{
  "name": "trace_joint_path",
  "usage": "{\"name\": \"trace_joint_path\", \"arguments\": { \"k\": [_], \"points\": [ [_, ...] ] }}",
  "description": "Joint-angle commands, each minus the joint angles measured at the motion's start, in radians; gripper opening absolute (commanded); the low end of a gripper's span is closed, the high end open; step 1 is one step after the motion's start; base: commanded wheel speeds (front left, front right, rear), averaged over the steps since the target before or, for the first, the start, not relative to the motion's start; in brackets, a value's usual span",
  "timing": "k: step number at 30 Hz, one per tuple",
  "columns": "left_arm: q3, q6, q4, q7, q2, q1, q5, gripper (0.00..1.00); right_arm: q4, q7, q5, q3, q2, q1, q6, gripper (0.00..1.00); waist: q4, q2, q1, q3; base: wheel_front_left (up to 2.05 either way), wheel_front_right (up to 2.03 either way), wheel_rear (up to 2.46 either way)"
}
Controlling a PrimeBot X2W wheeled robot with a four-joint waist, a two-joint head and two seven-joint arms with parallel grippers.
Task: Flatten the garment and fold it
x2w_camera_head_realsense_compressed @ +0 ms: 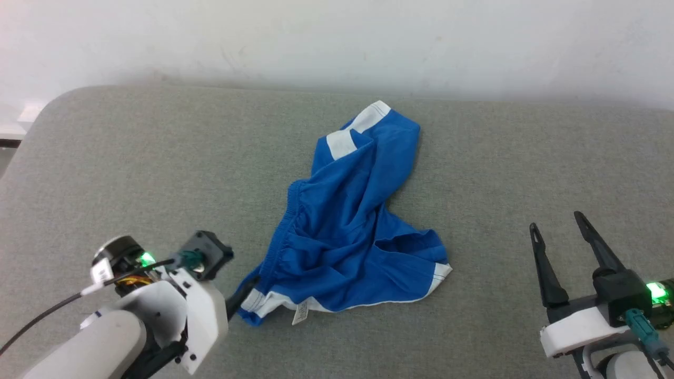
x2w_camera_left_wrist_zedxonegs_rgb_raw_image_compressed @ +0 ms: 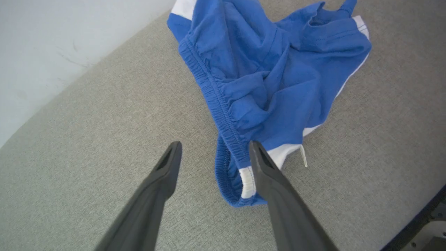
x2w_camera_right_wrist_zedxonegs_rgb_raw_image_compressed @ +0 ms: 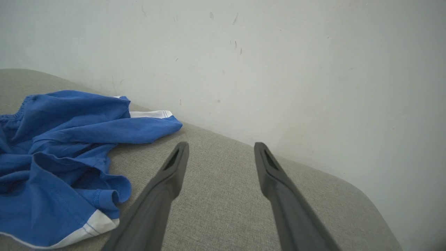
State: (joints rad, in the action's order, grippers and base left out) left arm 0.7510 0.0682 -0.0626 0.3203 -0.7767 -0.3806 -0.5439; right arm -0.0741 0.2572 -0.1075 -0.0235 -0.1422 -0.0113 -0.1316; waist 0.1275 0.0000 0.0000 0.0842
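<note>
Our left fingers (x2w_camera_left_wrist_zedxonegs_rgb_raw_image_compressed: 166, 174) are wide open and hold nothing, with a corner of the blue shorts (x2w_camera_left_wrist_zedxonegs_rgb_raw_image_compressed: 264, 69) just by their tips, our right fingers (x2w_camera_right_wrist_zedxonegs_rgb_raw_image_compressed: 174, 170) are open and empty off to the side, and we think the crumpled shorts have yet to be flattened and folded.

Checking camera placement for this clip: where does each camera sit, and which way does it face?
Head: looking down at the shorts on the grey cushion; left forearm and right gripper show.
Left wrist: along the open left gripper at the shorts' waistband.
Right wrist: along the open right gripper toward the wall.
All share the shorts.
</note>
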Motion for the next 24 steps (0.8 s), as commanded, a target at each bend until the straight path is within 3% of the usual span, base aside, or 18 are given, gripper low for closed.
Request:
{"name": "trace_joint_path", "arguments": {
  "k": [1,9,17,18,19,20,24],
  "points": [
    [0.023,0.021,-0.002,0.045,-0.008,-0.024,-0.015,1.0,-0.002,0.005,-0.005,0.005,0.001,-0.001,0.001,1.0,-0.006,0.0,0.0,0.005,0.0,0.0,0.0],
    [0.128,0.059,0.031,0.198,-0.019,-0.099,-0.093,1.0,-0.003,0.005,-0.004,0.017,0.005,-0.025,0.001,1.0,-0.041,0.0,0.0,0.038,0.0,0.0,0.0],
    [0.232,0.062,0.101,0.22,-0.018,-0.167,-0.133,1.0,-0.004,0.005,-0.004,0.02,0.006,-0.048,0.001,1.0,-0.071,0.0,0.0,0.076,0.0,0.0,0.0],
    [0.243,0.062,0.112,0.212,-0.018,-0.176,-0.136,0.68,-0.004,0.005,-0.004,0.02,0.006,-0.05,0.001,1.0,-0.072,0.0,0.0,0.079,0.0,0.0,0.0],
    [0.254,0.062,0.124,0.204,-0.018,-0.183,-0.139,0.26,-0.005,0.005,-0.004,0.02,0.006,-0.051,0.001,1.0,-0.073,0.0,0.0,0.081,0.0,0.0,0.0],
    [0.265,0.062,0.136,0.198,-0.019,-0.188,-0.143,0.0,-0.005,0.005,-0.004,0.02,0.006,-0.053,0.001,1.0,-0.073,0.0,0.0,0.083,0.0,0.0,0.0],
    [0.285,0.062,0.166,0.157,-0.022,-0.205,-0.166,0.0,-0.007,0.005,-0.006,0.038,-0.014,-0.071,0.001,1.0,-0.063,0.0,0.0,0.081,0.0,0.0,0.0]
  ]
}}
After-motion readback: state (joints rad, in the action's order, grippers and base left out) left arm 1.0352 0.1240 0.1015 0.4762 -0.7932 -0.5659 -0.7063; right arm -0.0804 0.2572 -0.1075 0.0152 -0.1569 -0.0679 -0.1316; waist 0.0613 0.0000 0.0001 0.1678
